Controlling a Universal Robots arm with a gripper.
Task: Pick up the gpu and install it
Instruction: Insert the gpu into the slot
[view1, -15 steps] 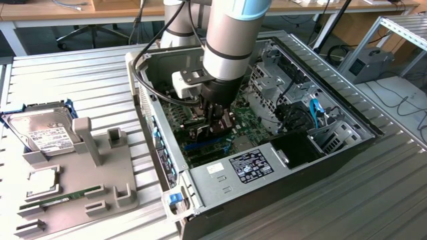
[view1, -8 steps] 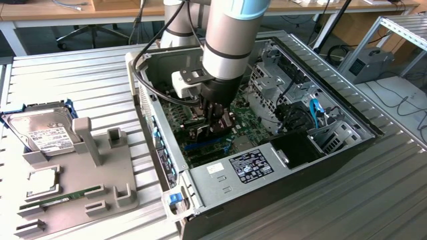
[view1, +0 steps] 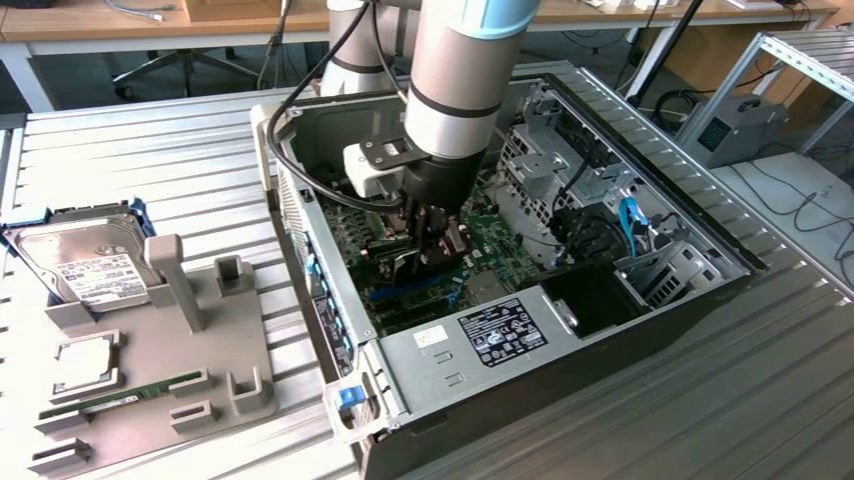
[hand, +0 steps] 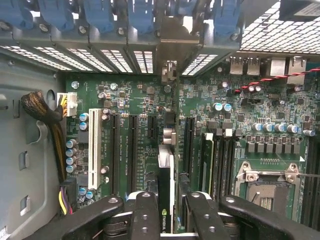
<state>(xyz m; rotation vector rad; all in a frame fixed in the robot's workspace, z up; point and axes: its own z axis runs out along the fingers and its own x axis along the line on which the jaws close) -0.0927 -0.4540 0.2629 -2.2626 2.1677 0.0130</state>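
Inside the open computer case (view1: 667, 215) | gripper (hand: 167, 212) reaches down over the green motherboard (hand: 135, 145), fingers (hand: 145, 215) closed on the gpu (hand: 166, 185) | gpu held edge-on, upright between the long black expansion slots (hand: 122, 150), its metal bracket (hand: 172, 45) at the case's rear slot openings | hard drive (view1: 87, 265) sits on the grey tray (view1: 160, 370), well apart.

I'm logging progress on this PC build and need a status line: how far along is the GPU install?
Done: the gpu has been picked up and brought inside the open computer case, and the grey holder stand outside has an empty upright slot. In hand: the gripper is shut on the card's edge, holding it upright over the motherboard slots. Left: whether it is fully seated cannot be told; the gripper has not let go.
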